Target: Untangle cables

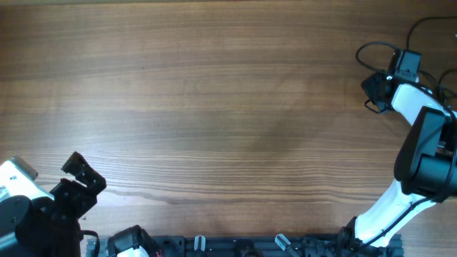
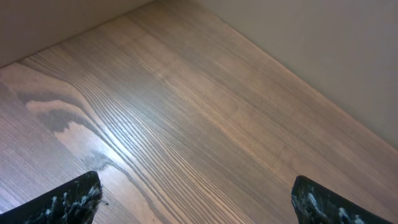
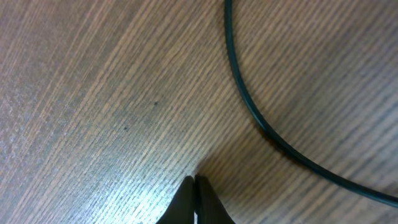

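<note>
Thin black cables (image 1: 371, 45) lie in loose loops at the table's far right edge, partly hidden under my right arm. In the right wrist view one thin black cord (image 3: 249, 107) curves across the wood, up and to the right of the fingertips and not touching them. My right gripper (image 1: 371, 91) (image 3: 194, 180) is shut with nothing between its fingers, low over the table beside the cables. My left gripper (image 1: 84, 173) (image 2: 196, 182) is open and empty at the near left, far from the cables, with only bare wood between its fingers.
The wooden table (image 1: 214, 107) fills the view. A pale wall (image 2: 323, 43) borders its far edge in the left wrist view. The arm bases and their black hardware (image 1: 250, 246) line the near edge.
</note>
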